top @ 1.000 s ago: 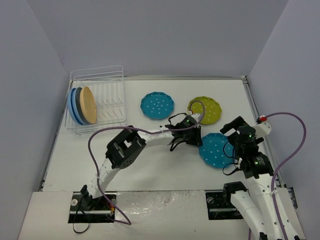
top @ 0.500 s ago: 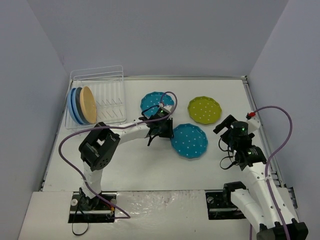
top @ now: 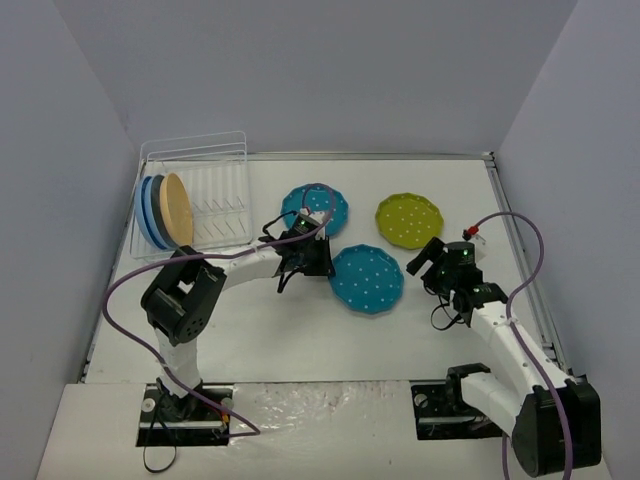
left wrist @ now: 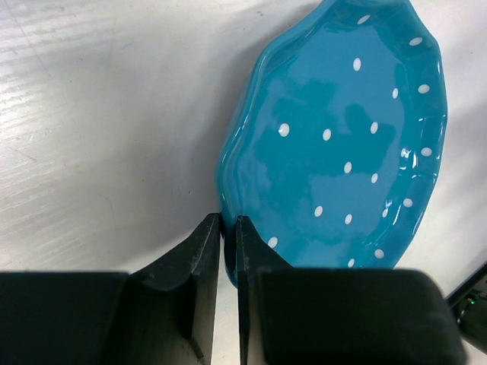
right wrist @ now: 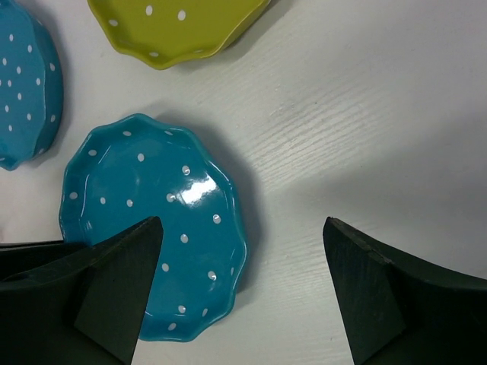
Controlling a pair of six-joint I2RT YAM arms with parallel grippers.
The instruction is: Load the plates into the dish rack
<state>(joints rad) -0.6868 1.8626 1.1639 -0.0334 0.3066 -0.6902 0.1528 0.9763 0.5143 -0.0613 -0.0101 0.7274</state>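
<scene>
The white wire dish rack (top: 215, 205) stands at the back left. Two light blue plates (top: 148, 213), a dark one and an orange-yellow plate (top: 178, 208) stand upright in its left slots. My left gripper (top: 318, 262) (left wrist: 228, 220) is shut on the left rim of a teal dotted plate (top: 366, 279) (left wrist: 342, 144) (right wrist: 152, 236), low over the table's middle. The other teal plate (top: 322, 205) (right wrist: 27, 76) lies just behind it, partly hidden by the arm. The lime green plate (top: 409, 220) (right wrist: 175, 26) lies at the back right. My right gripper (top: 428, 262) (right wrist: 242, 221) is open and empty, right of the held plate.
Grey walls close in the table at the back and both sides. The left arm's purple cable (top: 130, 290) loops over the table's left part. The right arm's cable (top: 520, 230) arcs near the right edge.
My left gripper has carried the teal plate leftwards from the right side to the table's middle. My right gripper has moved a little to the left, still open.
</scene>
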